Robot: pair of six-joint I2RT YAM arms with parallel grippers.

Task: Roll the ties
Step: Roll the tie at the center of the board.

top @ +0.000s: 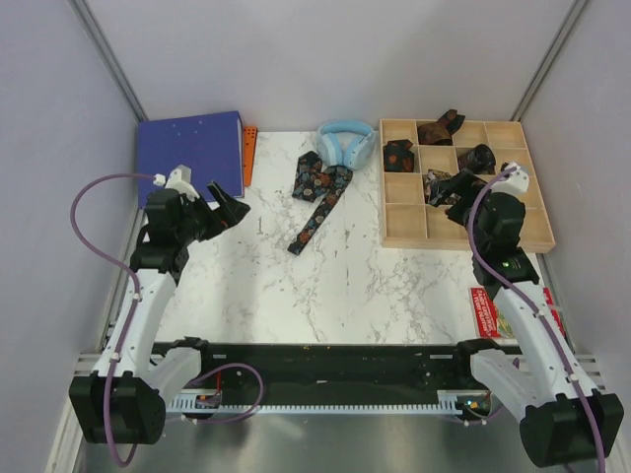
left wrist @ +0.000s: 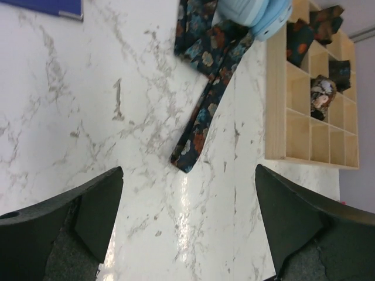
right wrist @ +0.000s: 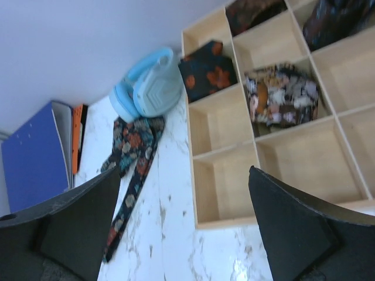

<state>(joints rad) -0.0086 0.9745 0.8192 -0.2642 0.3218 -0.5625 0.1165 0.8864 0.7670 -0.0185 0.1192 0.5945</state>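
Robot lab cell: plain pale wall panels [top: 345,59] framed by aluminium struts [top: 108,59], marble-print tabletop [top: 325,296], left arm [top: 138,315] and right arm [top: 527,315] bolted to black rail [top: 325,360], slotted cable duct [top: 325,399] along front.

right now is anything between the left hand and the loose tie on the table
Nothing visible. Only bare table lies between the open left hand and the narrow near end of the tie. The headphones overlap only its wide far end, away from the hand.
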